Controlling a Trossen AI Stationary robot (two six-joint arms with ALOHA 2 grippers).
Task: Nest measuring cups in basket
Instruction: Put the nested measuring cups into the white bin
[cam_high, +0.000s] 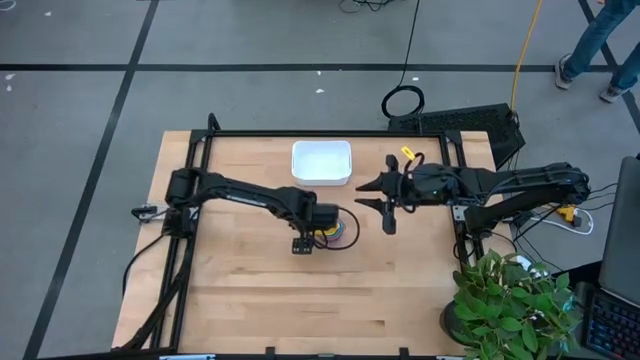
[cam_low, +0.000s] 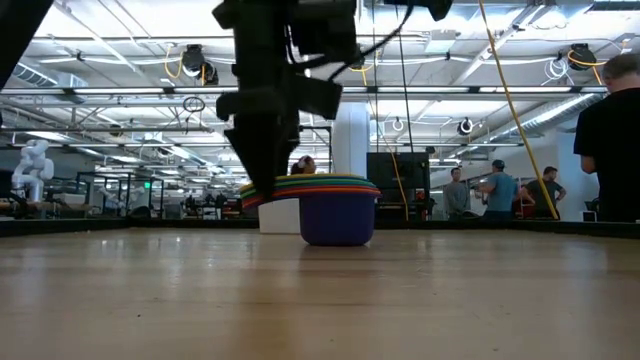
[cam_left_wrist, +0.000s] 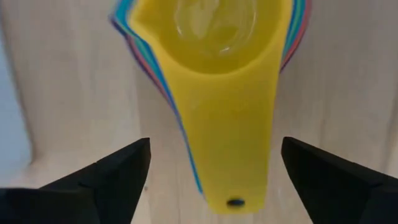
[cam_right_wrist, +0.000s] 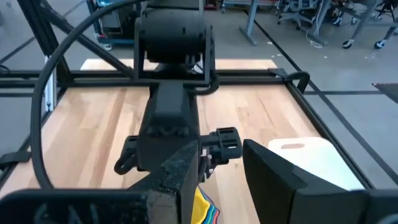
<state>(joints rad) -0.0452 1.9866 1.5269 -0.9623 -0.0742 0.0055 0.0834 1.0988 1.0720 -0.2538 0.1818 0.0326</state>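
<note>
A: What is the overhead view showing?

B: The left gripper (cam_high: 318, 229) is hovering over a nested stack of small round plastic measuring cups (cam_high: 341, 230) on the light wooden table (cam_high: 250, 290), while the small white rounded-square plastic basket (cam_high: 321, 162) is sitting well apart, near the table's far edge. The right gripper (cam_high: 385, 205) is waiting beside the basket, away from the stack.

A: And from table height?

B: The stack (cam_low: 335, 208) is resting on the table, its dark blue cup outermost, with coloured rims layered above it. A dark arm is hanging just beside it.

A: The left wrist camera?

B: The yellow cup (cam_left_wrist: 214, 37) is lying on top, and its flat handle is pointing between the two dark fingers (cam_left_wrist: 106, 180), which are standing apart, touching nothing.

A: The right wrist camera?

B: Its own fingers (cam_right_wrist: 273, 177) are standing apart, holding nothing, and the basket (cam_right_wrist: 311, 155) is showing beyond them.
</note>
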